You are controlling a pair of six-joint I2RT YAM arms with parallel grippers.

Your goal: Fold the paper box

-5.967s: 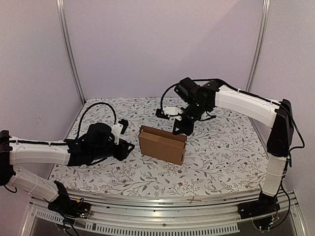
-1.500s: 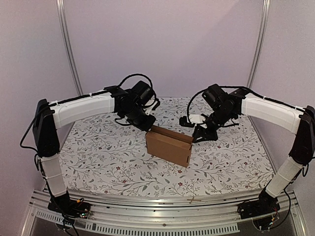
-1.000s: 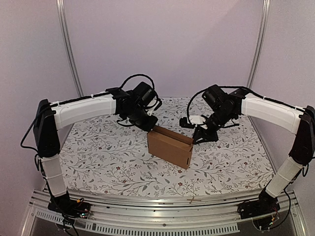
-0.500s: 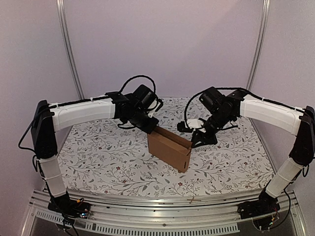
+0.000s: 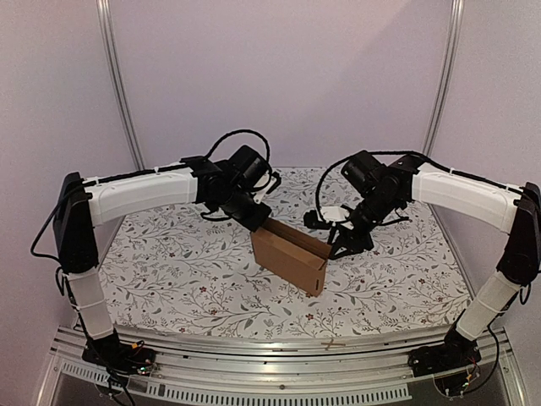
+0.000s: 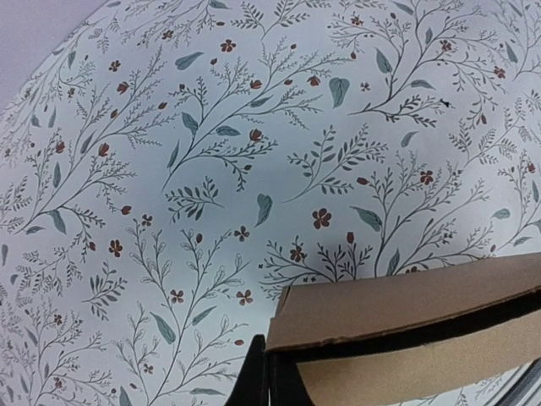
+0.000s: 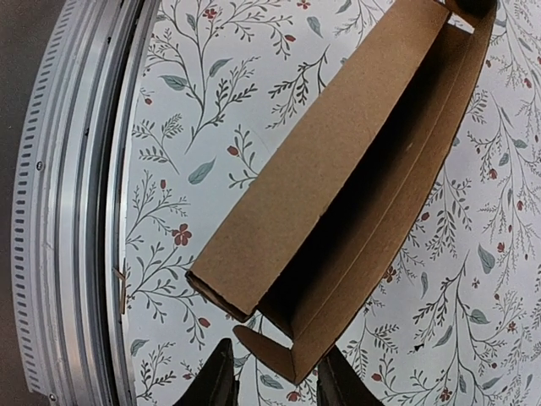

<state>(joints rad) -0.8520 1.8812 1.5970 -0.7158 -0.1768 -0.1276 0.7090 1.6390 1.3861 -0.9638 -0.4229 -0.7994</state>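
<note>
The paper box [image 5: 290,258] is a brown cardboard shell standing on edge mid-table, its top open. In the right wrist view the paper box [image 7: 338,169] shows a dark hollow between two long walls and a small end tab. My right gripper [image 7: 277,385] is open, and its fingers [image 7: 216,379] straddle that tab's corner without pinching it. My right gripper [image 5: 341,243] sits at the box's right end. My left gripper [image 5: 259,217] is at the back left corner. There the left gripper [image 6: 267,382] is shut on the edge of the box's flap [image 6: 397,309].
A floral cloth [image 5: 186,262] covers the table. A metal rail [image 5: 279,351] runs along the near edge and also shows as the rail [image 7: 76,203] in the right wrist view. White walls and two upright posts [image 5: 118,93] stand behind.
My right gripper's jaws have widened round the box's end tab. My left gripper has slid a little right and down along the box's back corner, and the box has turned slightly.
</note>
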